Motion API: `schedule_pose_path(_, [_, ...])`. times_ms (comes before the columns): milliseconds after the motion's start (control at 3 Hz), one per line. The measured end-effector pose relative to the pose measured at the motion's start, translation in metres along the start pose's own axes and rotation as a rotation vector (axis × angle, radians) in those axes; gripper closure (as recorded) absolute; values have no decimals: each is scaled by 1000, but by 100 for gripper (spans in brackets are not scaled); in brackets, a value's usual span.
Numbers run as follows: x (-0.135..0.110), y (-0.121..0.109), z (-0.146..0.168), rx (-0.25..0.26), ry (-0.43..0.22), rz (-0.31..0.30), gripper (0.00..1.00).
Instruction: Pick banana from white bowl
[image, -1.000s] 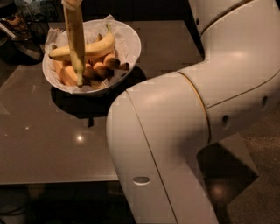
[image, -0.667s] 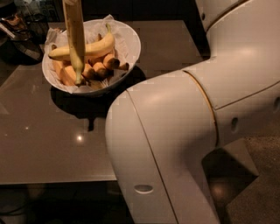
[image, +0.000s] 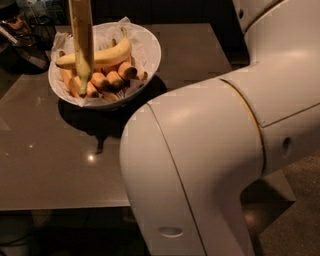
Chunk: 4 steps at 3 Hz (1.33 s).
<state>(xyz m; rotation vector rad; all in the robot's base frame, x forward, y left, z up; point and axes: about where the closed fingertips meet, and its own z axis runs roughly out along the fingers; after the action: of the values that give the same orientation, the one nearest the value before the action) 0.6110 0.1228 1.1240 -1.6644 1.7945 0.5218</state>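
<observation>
White arm shell (image: 210, 165) crowds the foreground. Past it, on the glossy bench (image: 45, 165), the white bowl (image: 152, 50) holds the other bananas (image: 102, 54). The banana (image: 82, 45) hangs upright over it (lifted out, I judge). The end effector sits overhead, unseen, so I cannot tell its grip.

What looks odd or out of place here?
The banana hangs almost upright, tip down over the bowl, while the other bananas lie flat inside. Its top leaves the frame; the claw is out of view.
</observation>
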Motion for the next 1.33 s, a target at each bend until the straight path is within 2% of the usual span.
schedule_pose_path(333, [4, 3, 1, -16, -8, 34, 100])
schedule_pose_path(667, [15, 11, -1, -35, -31, 108, 100])
schedule_pose_path(1000, [33, 21, -5, 2, -9, 146, 100])
schedule_pose_path(1333, [54, 25, 3, -4, 27, 172, 100])
